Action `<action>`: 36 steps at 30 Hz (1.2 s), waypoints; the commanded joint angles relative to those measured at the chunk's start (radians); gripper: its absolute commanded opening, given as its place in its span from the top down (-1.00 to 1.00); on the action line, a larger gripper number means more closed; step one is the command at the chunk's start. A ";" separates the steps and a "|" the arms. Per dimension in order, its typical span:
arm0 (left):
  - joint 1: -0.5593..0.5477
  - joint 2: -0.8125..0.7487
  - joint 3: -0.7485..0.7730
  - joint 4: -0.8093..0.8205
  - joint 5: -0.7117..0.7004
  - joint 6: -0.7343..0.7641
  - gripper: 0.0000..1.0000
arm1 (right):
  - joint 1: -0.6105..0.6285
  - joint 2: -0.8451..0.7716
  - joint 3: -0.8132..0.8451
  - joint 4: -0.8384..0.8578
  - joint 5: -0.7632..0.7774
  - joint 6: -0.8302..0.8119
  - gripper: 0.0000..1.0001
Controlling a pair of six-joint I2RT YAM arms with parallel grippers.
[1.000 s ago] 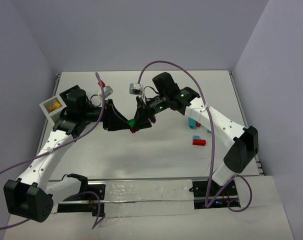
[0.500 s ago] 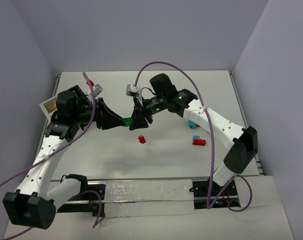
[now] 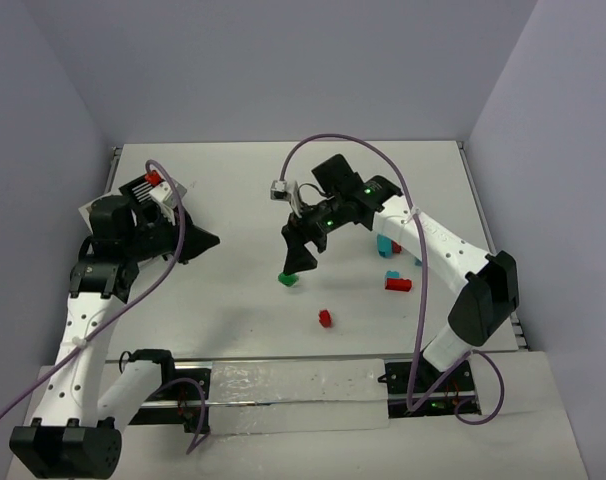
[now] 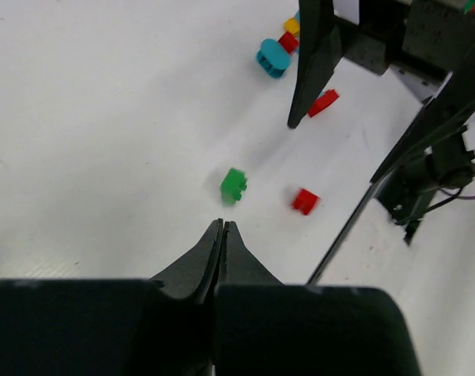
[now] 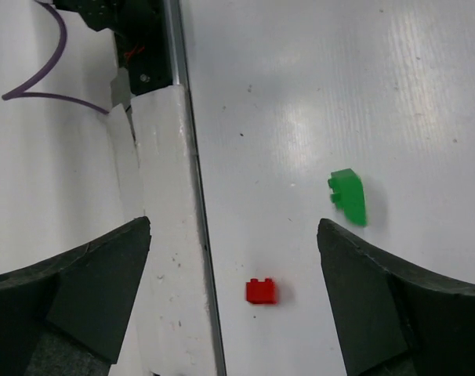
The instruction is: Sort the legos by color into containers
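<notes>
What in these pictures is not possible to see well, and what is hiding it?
- Containers: no view shows them plainly; in the top view the left arm hides what lies under it.
- Far legos: left wrist view, cut by the top edge and partly behind a finger of the right tool; their number is unclear.
- Green lego: left wrist view, blurred; its shape is unclear there.

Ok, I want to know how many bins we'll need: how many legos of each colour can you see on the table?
green lego: 1
red legos: 3
cyan or teal legos: at least 2
yellow lego: 1
Total: at least 7. The right arm hides part of the cluster, so there may be more.
</notes>
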 commanded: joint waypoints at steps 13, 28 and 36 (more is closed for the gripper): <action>-0.003 0.175 0.132 -0.147 -0.158 0.347 0.02 | -0.199 -0.052 -0.318 0.043 0.374 -0.071 -0.84; -0.318 0.806 0.454 -0.135 -0.410 0.683 -0.50 | -0.483 -0.132 -0.344 -0.280 0.482 -0.180 -0.85; -0.352 0.967 0.558 -0.246 -0.302 0.927 -0.56 | -0.516 -0.104 -0.298 -0.299 0.482 -0.182 -0.86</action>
